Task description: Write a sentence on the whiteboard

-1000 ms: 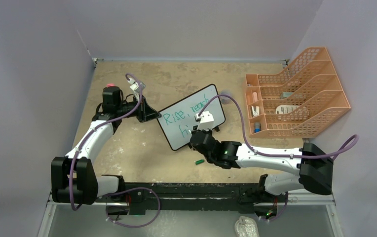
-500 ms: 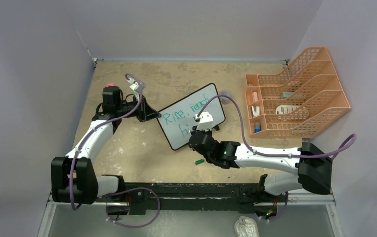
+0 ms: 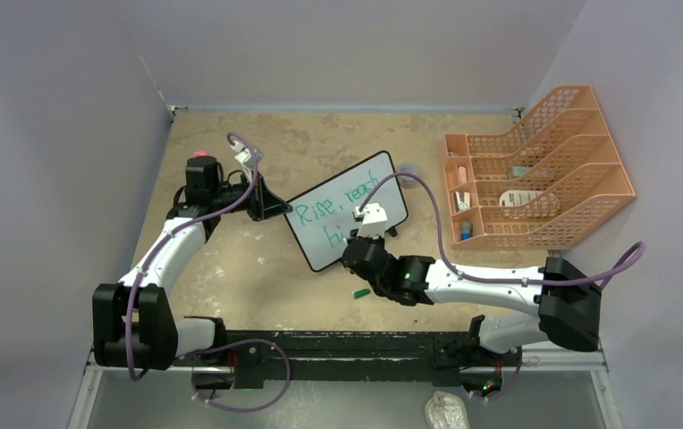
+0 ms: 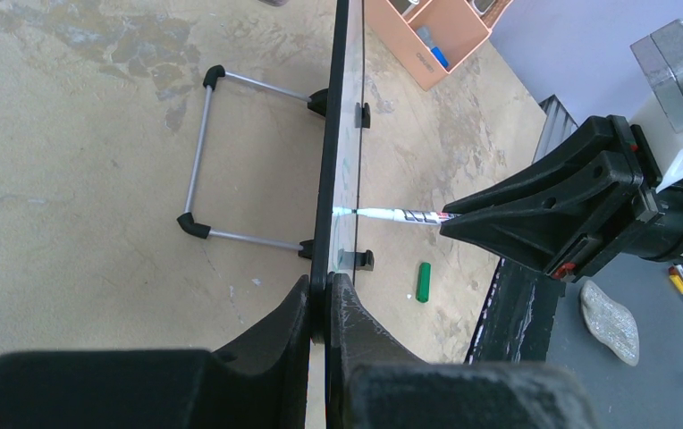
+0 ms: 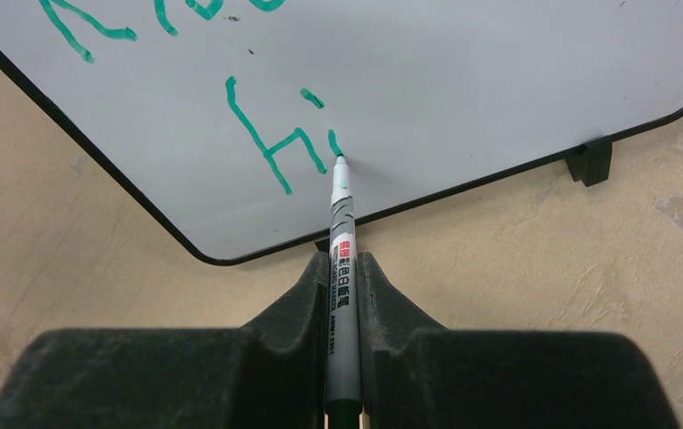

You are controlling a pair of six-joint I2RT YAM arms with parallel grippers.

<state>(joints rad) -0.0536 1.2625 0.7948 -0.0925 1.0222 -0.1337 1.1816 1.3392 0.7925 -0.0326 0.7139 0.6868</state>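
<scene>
Right wrist view: the right gripper (image 5: 342,261) is pinched tight on a green whiteboard marker (image 5: 339,192), whose tip touches the whiteboard (image 5: 499,71) at the foot of a short stroke. That stroke follows a lowercase "h" in the sentence (image 5: 271,143), with a dot above it, so this looks like the "i" of a second line.

The board stands propped on its feet near the middle of the tan table (image 3: 231,268), turned at a slant between the two arms. In the left wrist view the left gripper (image 4: 322,290) is pressed together on the board's black frame edge, bracing it from the far side (a sensible hold, since the board would likely tip back under the pen).

To write the rest well, I would use light, even pressure so the propped board does not rock. Each stroke should follow the board's own slanted lower edge, not the table's. The line sits close to the bottom frame, so descenders need to be short. Bare white lies to the right for more letters. The loose green cap (image 3: 361,292) lies on the table just beside the right wrist and is best left alone.
</scene>
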